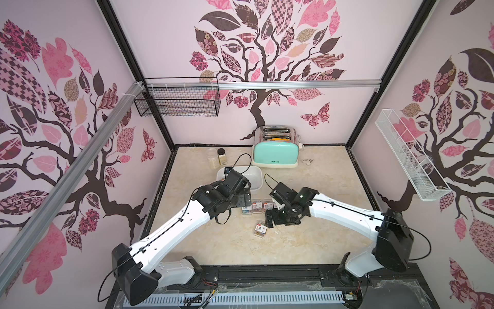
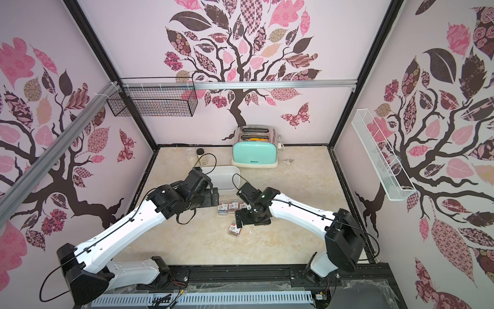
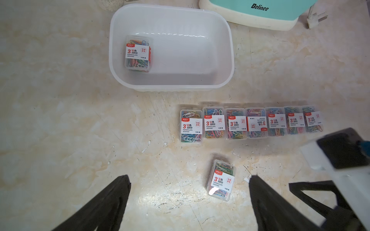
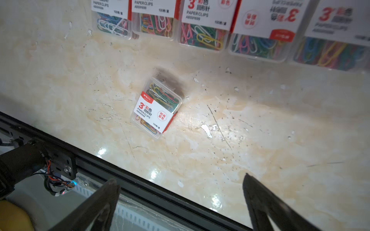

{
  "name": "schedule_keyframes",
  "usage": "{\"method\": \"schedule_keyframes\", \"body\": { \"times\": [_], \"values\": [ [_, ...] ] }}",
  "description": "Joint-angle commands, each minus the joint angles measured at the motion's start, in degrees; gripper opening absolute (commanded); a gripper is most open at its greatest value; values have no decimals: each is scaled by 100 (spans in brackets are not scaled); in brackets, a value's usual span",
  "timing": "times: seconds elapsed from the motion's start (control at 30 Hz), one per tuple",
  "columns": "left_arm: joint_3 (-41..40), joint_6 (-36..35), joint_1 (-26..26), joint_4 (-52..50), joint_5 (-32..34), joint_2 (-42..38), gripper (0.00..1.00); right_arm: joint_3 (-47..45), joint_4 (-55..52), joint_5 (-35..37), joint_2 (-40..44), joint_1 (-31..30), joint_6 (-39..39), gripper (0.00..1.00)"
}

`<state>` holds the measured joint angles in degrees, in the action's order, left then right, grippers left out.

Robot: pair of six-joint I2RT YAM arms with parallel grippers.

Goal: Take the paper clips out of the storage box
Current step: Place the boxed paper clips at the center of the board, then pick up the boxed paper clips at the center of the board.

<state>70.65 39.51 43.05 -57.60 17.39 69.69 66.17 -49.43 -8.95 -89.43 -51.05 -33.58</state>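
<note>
Left gripper (image 3: 189, 178) hangs spread wide and empty over a lone paper-clip case (image 3: 221, 180) lying on the marble tabletop (image 3: 60, 120). Right gripper (image 4: 180, 178) gapes too. Seven cases (image 3: 236, 124) line up outside the storage box (image 3: 172, 88); one last case (image 3: 138, 53) lies inside.

My left arm (image 1: 171, 227) rises from its base at the near edge and slants inward toward the middle, white forearm leading to a black elbow and my left wrist (image 1: 232, 184), which bends downward. My left tool (image 3: 189, 178) faces the surface, its two black fingers (image 3: 108, 200) spread wide apart. My right arm (image 1: 344, 214) comes in from the opposite side in much the same way, white forearm angling inward, my right wrist (image 1: 291, 206) folded low. My right tool (image 4: 180, 178) looks down at a slant, its fingers wide apart too, low over the surface. In both top views my two wrists sit near each other, not touching
</note>
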Motion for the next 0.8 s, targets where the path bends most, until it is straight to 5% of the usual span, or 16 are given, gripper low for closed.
{"method": "schedule_keyframes", "body": {
  "times": [0.0,0.57,0.77],
  "values": [
    [13,-62,-15,-308,102,-409,98,102,645,51,-453,-177,-553,99],
    [-342,58,-16,-496,44,-1111,98,757,953,127,-1971,-539,-1166,99],
    [-392,48,-16,-441,23,-1080,98,829,728,405,-2045,-538,-1095,84]
  ]
}}
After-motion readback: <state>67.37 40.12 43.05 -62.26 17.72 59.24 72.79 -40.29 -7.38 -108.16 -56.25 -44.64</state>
